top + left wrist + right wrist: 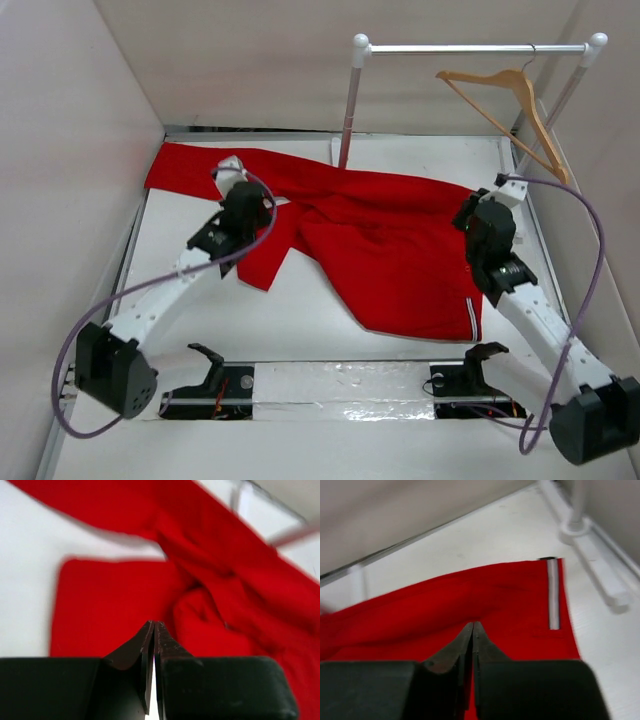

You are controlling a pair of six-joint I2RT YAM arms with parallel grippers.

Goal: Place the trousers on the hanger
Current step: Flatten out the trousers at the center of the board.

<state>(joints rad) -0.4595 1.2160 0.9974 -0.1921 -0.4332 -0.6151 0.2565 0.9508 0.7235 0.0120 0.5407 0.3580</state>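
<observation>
Left end effector: your left end effector (pixel 152 626) is closed tip to tip, with nothing seen pinched. Red cloth lies right under and ahead of it; you cannot tell whether they touch.
Right end effector: your right end effector (pixel 472 625) is likewise closed on nothing visible, poised over the same cloth.
Trousers: the red trousers (pixel 380 250) lie rumpled on the worktop (pixel 300 320), spread beneath both end effectors. Their white stripe (pixel 553 600) sits ahead and to the right of the right tips.
Hanger: the wooden hanger (pixel 505 100) hangs on the clothes rail (pixel 470 47), beyond the right end effector and clear of the trousers.
Count: two end effectors, one pair of trousers, one hanger, one rail.
</observation>
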